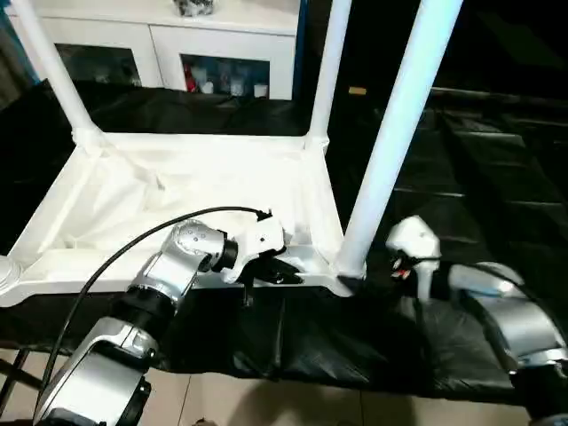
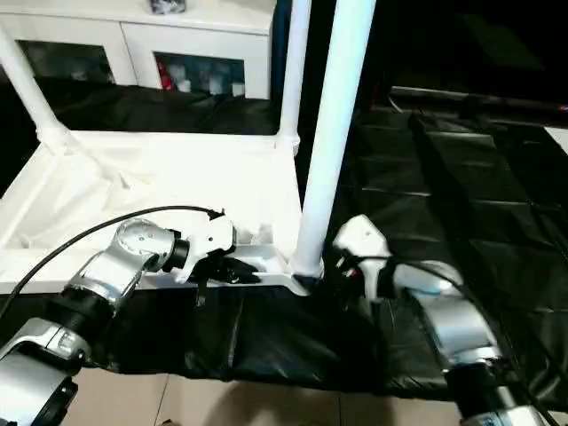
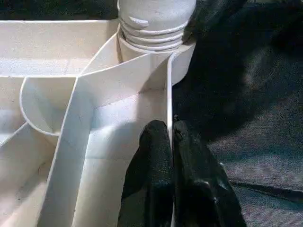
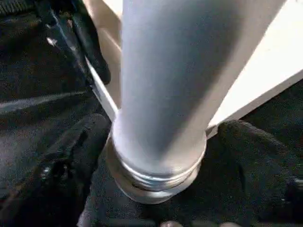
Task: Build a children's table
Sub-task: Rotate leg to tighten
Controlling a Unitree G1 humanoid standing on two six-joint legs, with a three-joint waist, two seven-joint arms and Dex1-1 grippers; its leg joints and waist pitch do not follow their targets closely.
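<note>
Left claw point(image 3: 171, 137) pinched shut on near rim of upturned table top point(image 1: 177, 191), steadying it on black-draped desk point(image 1: 497, 169). Right claw point(image 4: 156, 142) wide, straddling near-right leg point(image 1: 390, 142) at its collar, not gripping. Step: seating this leg. Next: close, twist home.

Both forearms are silver metal cylinders with black bands at the joints. A thin black cable point(image 1: 106, 262) arcs over the left forearm point(image 1: 164, 280) to a white plastic wrist housing point(image 1: 257, 241). The right wrist housing point(image 1: 415, 244) is white too, carrying what may be a small red mark. The fingers point(image 3: 154, 179) are glossy black.
</note>
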